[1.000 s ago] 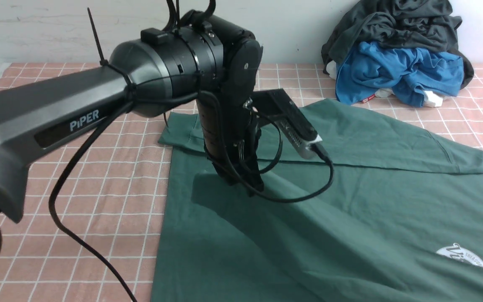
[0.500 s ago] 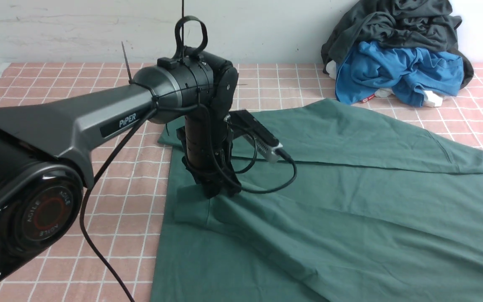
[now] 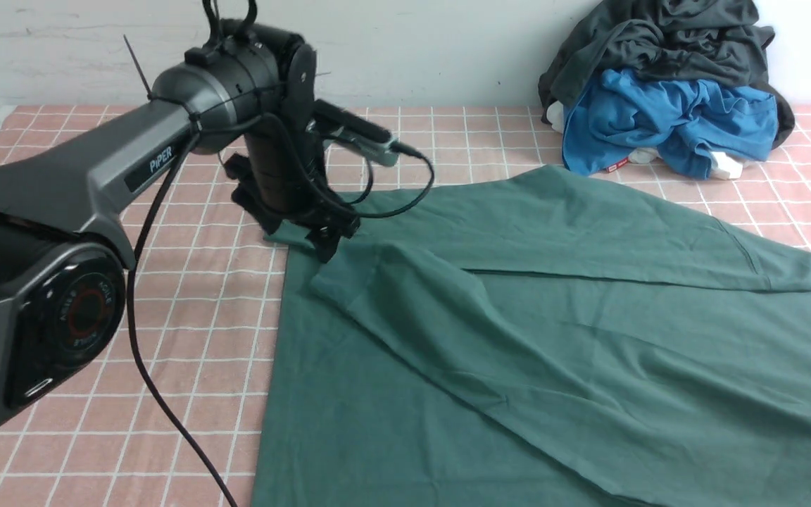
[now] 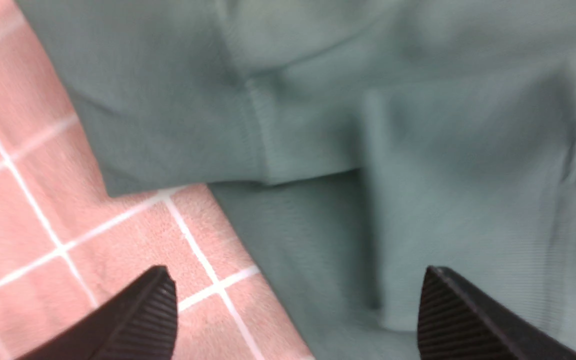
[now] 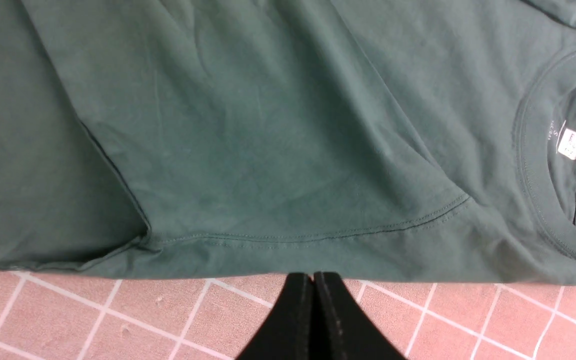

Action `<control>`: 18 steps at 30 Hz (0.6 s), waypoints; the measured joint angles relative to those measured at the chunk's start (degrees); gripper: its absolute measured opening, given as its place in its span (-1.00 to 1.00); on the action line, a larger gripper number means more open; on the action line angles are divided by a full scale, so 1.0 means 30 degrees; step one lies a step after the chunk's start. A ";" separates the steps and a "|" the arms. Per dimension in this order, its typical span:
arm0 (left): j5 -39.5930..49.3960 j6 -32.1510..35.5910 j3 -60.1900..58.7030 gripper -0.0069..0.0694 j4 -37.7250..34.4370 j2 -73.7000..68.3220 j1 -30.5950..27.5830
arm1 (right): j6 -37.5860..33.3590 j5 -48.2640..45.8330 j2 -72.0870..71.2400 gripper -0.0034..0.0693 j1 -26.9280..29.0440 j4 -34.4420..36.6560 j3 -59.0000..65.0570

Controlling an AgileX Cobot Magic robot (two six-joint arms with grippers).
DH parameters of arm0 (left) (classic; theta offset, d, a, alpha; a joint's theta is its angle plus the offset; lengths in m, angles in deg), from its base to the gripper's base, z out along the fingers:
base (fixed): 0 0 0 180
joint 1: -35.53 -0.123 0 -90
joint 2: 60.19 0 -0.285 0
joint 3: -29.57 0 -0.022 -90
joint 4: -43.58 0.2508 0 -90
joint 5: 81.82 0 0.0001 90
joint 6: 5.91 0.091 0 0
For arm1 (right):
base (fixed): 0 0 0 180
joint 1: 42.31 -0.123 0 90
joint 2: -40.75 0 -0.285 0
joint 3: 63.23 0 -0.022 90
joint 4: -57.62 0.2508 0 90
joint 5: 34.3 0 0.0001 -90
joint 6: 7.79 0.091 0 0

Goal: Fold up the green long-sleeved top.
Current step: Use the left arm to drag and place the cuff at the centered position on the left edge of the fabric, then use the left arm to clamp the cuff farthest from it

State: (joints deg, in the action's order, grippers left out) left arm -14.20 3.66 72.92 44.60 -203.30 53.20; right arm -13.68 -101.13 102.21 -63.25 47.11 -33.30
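Observation:
The green long-sleeved top [image 3: 588, 338] lies spread over the pink checked cloth, filling the middle and right. One sleeve is folded across the body, its cuff [image 3: 338, 282] resting near the top's far left corner. My left gripper [image 3: 300, 239] hangs open just above that corner with nothing between its fingers. In the left wrist view the cuff [image 4: 293, 145] lies flat beyond the left gripper [image 4: 295, 285]. My right gripper [image 5: 313, 276] is shut and empty over bare cloth, beside the top's shoulder edge [image 5: 318, 260]. The collar [image 5: 543, 200] with a white label sits nearby.
A heap of dark grey [image 3: 659, 42] and bright blue garments [image 3: 666, 127] sits at the back right against the white wall. Pink checked cloth [image 3: 194, 317] shows left of the top. The left arm's cable [image 3: 159, 415] hangs toward the front edge.
My left gripper has opened and let go of the sleeve, then drawn back to the far left. The sleeve now lies flat across the body.

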 joint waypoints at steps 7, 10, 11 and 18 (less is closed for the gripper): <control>0.0285 0.0812 0.0028 0.67 -0.1282 -0.0768 -0.0042 | 0.0265 0.1209 0.0035 -0.95 0.0000 -0.0490 0.0000; -0.0274 -0.0117 0.0119 0.65 -0.0884 -0.0768 -0.0127 | 0.0279 0.1444 0.0035 -0.95 0.0000 -0.0532 0.0000; -0.0544 -0.0667 0.0143 0.65 -0.0595 -0.0768 -0.0168 | 0.0300 0.1460 0.0035 -0.95 0.0000 -0.0532 0.0000; -0.2787 -0.2686 0.0157 0.65 0.0969 -0.0851 -0.0675 | 0.0423 0.1460 0.0035 -0.95 0.0000 -0.0532 0.0000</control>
State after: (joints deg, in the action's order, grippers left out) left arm -22.56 -4.39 73.39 47.51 -205.86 51.17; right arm -12.41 -96.75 102.32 -63.25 45.52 -33.30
